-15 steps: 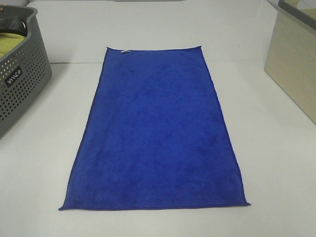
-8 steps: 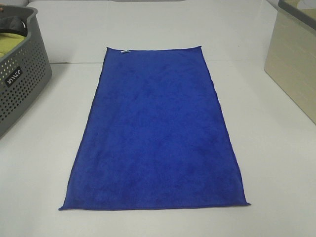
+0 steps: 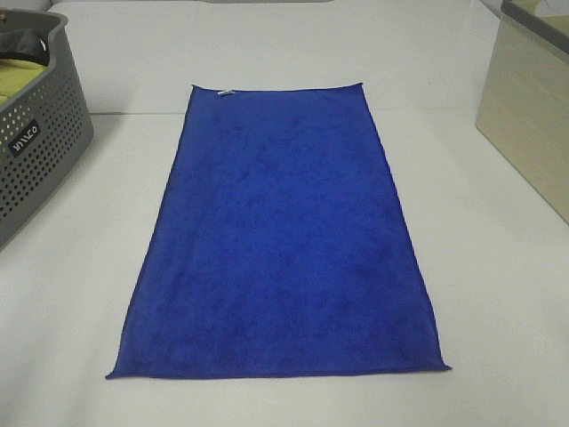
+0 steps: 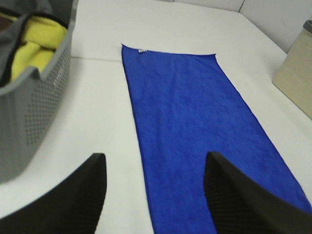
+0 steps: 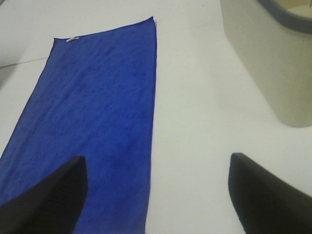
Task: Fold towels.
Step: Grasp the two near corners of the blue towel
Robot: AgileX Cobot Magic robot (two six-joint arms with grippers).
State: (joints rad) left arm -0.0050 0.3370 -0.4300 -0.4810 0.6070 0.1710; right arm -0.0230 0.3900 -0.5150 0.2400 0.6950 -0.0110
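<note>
Across the middle of the white table [image 3: 498,294], the royal-blue towel [image 3: 280,236] is lying spread flat in a single layer. Its long sides are running away from the high camera, and all four corners are showing. Small white tag [image 3: 227,92] is sitting on the far short edge, near the far-left corner. Grey perforated basket [image 3: 36,151] is standing at far left, well apart from the towel, holding a yellow-green cloth [image 3: 18,80]. Beige bin [image 3: 529,116] is standing at the right edge, also apart from the towel. Left gripper [image 4: 155,158] is hovering over the table with fingers [image 4: 73,200] spread wide, gripping nothing; one long edge of the towel is passing beneath the gap. Right gripper [image 5: 157,161] is likewise hanging with fingers [image 5: 44,200] parted wide and empty, the towel's other long edge showing beneath the gap.
</note>
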